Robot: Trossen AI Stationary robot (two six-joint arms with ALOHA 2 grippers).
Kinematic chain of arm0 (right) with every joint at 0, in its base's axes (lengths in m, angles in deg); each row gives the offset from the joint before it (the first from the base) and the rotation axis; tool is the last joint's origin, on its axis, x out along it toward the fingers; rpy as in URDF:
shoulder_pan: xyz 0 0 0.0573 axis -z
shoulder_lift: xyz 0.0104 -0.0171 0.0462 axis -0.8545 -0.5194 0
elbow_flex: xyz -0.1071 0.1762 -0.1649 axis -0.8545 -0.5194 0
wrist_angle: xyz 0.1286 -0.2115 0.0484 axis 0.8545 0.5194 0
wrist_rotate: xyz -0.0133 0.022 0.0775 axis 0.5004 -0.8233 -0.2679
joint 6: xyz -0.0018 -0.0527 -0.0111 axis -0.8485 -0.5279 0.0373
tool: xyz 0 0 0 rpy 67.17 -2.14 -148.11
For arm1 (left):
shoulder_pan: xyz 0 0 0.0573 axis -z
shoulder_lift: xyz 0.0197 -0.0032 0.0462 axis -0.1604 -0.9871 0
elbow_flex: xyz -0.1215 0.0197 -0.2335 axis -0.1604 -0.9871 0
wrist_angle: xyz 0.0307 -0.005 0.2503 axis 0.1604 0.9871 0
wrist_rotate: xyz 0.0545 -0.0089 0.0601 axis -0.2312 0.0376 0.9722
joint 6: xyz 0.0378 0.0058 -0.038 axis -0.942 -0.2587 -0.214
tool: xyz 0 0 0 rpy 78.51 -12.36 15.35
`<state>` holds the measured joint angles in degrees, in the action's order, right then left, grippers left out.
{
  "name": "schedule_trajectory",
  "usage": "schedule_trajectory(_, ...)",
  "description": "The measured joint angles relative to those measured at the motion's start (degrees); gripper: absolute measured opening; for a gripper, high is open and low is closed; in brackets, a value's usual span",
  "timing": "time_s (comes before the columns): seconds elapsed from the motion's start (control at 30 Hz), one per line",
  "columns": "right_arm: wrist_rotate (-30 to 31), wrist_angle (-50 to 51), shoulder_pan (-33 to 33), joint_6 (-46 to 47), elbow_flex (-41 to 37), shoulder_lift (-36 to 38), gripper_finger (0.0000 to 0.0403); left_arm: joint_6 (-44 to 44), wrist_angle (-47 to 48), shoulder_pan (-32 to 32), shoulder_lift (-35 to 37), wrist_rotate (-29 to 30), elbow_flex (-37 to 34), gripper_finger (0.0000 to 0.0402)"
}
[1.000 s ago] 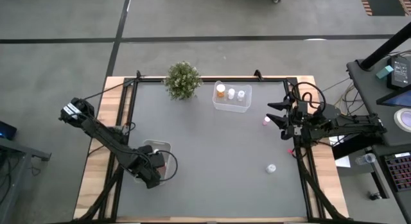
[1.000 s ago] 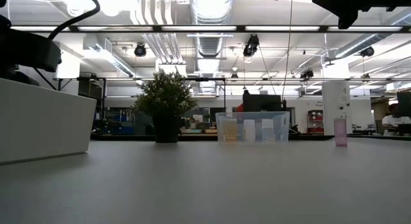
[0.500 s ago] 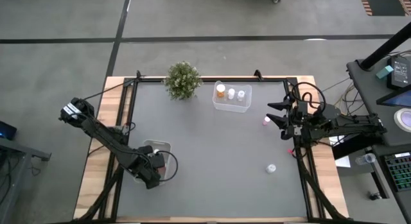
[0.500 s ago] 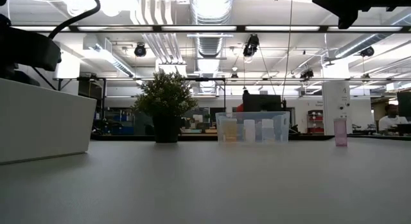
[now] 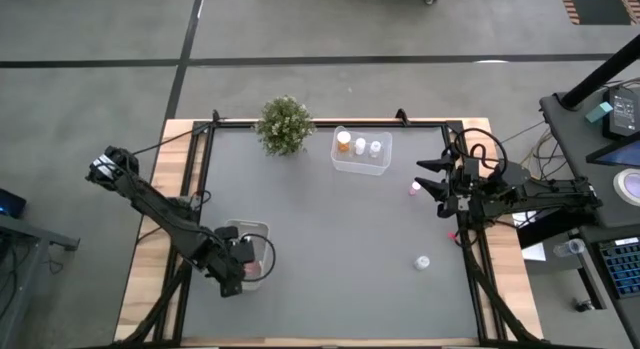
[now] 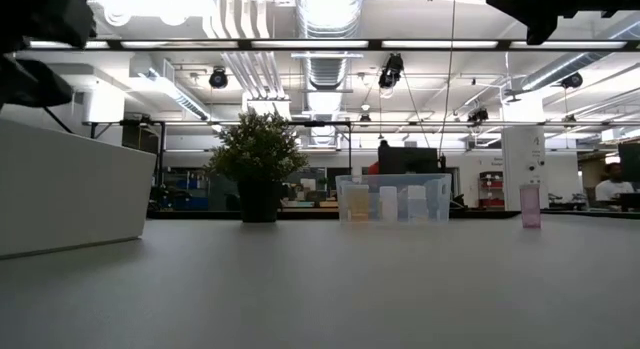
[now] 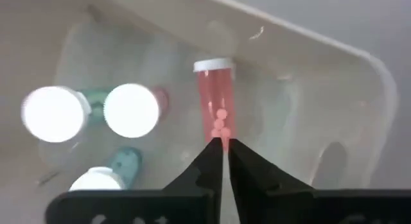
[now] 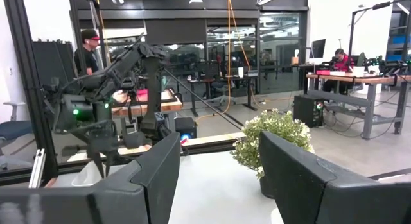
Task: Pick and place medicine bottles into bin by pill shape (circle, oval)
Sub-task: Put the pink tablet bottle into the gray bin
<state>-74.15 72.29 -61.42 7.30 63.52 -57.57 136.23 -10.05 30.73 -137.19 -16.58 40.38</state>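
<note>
The left gripper now stands a little nearer the table's front-left corner than it did 0.5 s ago, and in the low view the dark arm mass sits higher above the near bin's white wall. The wrist view shows its fingers pinched to a narrow slit with nothing between them, directly over a pink bottle lying on its side inside that bin. My reading is that this bottle has just been released and the arm is lifting clear, so 1 more sort is done.

The near bin sits close to the table's left edge, toward the front. It is translucent plastic with rounded corners and a glossy wall. Inside it, 2 upright bottles show bright white ribbed caps, and a teal-bodied bottle lies nearby. Small round pills show through the pink bottle's clear wall.

The far bin, a clear rectangular tub near the table's back edge, holds 3 upright bottles, 1 of them orange.

2 bottles remain loose toward the table's right edge: a pink one just beside the right gripper, and a pale one nearer the front. The right gripper hovers with its jaws spread wide and empty.

A bushy green plant in a dark pot stands at the back edge.
</note>
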Motion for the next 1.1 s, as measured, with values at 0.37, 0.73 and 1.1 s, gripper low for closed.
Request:
schedule_trajectory(0.37, -0.1, 1.7, 0.0, 2.0, 0.0, 0.0, 0.0205, 3.1, -7.6, -0.3, -1.6, 2.6, -1.9, 0.0057)
schedule_trajectory(0.73, -0.1, 1.6, 0.0, 2.3, 0.0, 0.0, 0.0205, 3.1, -7.2, -0.3, -7.9, 3.3, -2.0, 0.0164)
schedule_trajectory(1.1, -0.1, 1.6, 0.0, 2.6, 0.0, 0.0, 0.0205, 3.0, -7.5, -0.6, -11.6, 3.0, -2.6, 0.018)
